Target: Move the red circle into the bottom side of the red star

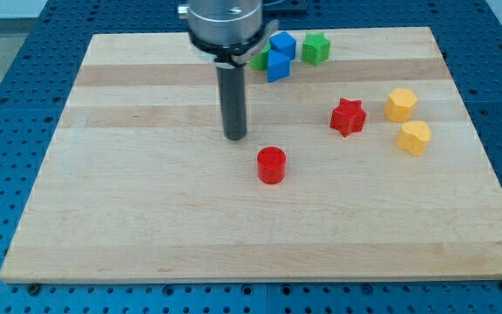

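Note:
The red circle (271, 165), a short red cylinder, stands near the middle of the wooden board (146, 218). The red star (348, 117) lies up and to the view's right of it, well apart. My tip (235, 137) rests on the board just up and to the view's left of the red circle, with a small gap between them. The rod rises straight from the tip to the arm's head at the view's top.
Two blue blocks (279, 56) and a green block (315, 48) cluster at the view's top, with another green block (259, 60) partly hidden behind the arm's head. Two yellow blocks (400, 104) (414, 137) lie right of the red star.

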`<state>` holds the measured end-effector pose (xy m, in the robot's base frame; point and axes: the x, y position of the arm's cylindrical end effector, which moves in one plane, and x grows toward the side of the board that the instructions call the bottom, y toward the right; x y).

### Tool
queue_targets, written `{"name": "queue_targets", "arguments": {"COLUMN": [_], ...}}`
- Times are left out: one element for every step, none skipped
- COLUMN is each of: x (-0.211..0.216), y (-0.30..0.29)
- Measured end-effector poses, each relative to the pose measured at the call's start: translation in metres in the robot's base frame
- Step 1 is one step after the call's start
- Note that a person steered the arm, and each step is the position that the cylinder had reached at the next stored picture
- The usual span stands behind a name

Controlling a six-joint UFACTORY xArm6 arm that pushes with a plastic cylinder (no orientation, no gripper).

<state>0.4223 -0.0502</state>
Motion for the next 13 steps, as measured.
{"name": "queue_targets", "arguments": {"x": [0.015, 0.076, 0.098, 0.098, 0.091, 0.081, 0.072, 0.059, 0.044, 0.033, 0.027, 0.024, 0.016], "y": [-0.022, -0.035, -0.035, -0.033, 0.01, 0.046, 0.059, 0.062, 0.062, 0.066, 0.078, 0.097, 0.117]}}
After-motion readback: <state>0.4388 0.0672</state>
